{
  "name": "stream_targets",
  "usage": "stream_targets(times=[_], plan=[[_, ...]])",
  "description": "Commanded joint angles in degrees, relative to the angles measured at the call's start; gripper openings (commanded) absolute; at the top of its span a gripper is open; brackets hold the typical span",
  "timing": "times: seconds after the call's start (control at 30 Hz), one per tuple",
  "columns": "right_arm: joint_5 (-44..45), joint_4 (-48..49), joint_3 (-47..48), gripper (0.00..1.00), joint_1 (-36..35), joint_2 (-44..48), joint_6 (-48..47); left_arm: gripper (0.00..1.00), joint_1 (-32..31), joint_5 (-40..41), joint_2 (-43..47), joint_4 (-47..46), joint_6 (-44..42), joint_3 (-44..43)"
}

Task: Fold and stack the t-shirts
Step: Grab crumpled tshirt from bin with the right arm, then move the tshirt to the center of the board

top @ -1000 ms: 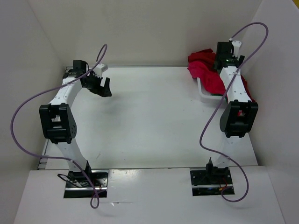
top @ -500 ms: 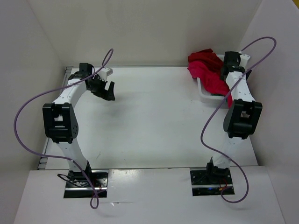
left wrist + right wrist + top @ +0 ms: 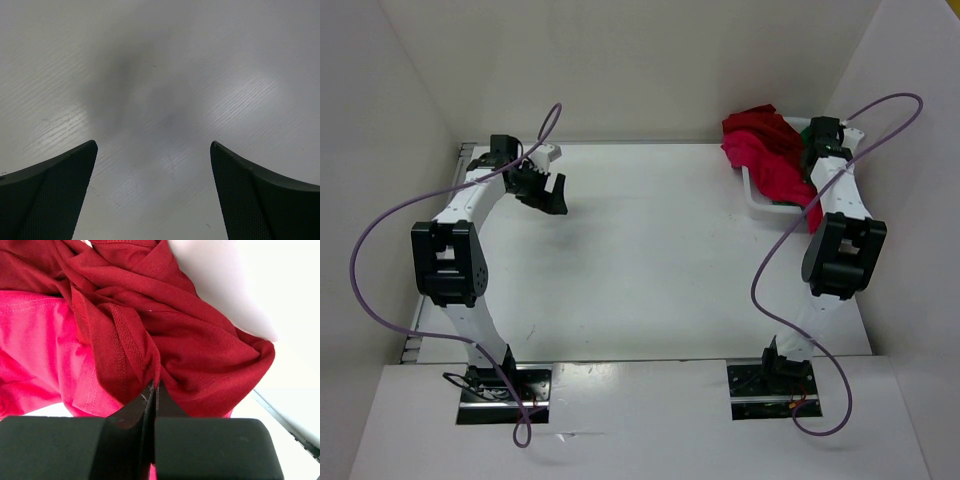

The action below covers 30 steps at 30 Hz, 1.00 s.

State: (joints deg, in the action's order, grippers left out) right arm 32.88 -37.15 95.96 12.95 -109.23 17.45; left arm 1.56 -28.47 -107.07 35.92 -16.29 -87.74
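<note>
At far left, the left claw [image 3: 545,190] hangs spread wide and empty over the bare table [image 3: 640,260]. At far right, the crimson shirt [image 3: 40,340] and the dark red shirt [image 3: 200,345] lie heaped in the white basket [image 3: 757,203]. The right claw [image 3: 154,390] is clenched on a fold of the dark red shirt. The step in hand looks like fetching a first shirt. Next it should lift that shirt clear of the crimson one and carry it to mid-table.

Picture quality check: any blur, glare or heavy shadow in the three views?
Top external: even, soft light, sharp throughout. Left wrist: a blurry dark shadow lies on the table ahead of the left gripper, with mild sheen. Right wrist: the dark red t-shirt is crisp, stitching visible; upper right corner blown out white.
</note>
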Motion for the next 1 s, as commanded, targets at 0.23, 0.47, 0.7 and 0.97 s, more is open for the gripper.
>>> stream_targets(times=[0.23, 0.47, 0.7, 0.97], plan=[[10.4, 0.9, 15.6, 0.00, -9.2, 8.1, -6.1, 1.00, -0.3, -2.1, 3.8, -0.4, 0.7, -1.2], [30.2, 8.7, 45.3, 0.00, -23.2, 4.5, -17.6, 1.00, -2.1, -0.7, 8.8, -0.4, 0.2, -1.7], [5.4, 10.4, 58.1, 0.00, -31.5, 11.7, -26.0, 1.00, -4.8, -0.1, 11.8, 1.3, 0.3, -1.7], [-21.3, 7.7, 71.5, 0.00, -56.2, 13.6, -30.2, 1.00, -5.3, 2.6, 14.2, -0.5, 2.8, -3.6]])
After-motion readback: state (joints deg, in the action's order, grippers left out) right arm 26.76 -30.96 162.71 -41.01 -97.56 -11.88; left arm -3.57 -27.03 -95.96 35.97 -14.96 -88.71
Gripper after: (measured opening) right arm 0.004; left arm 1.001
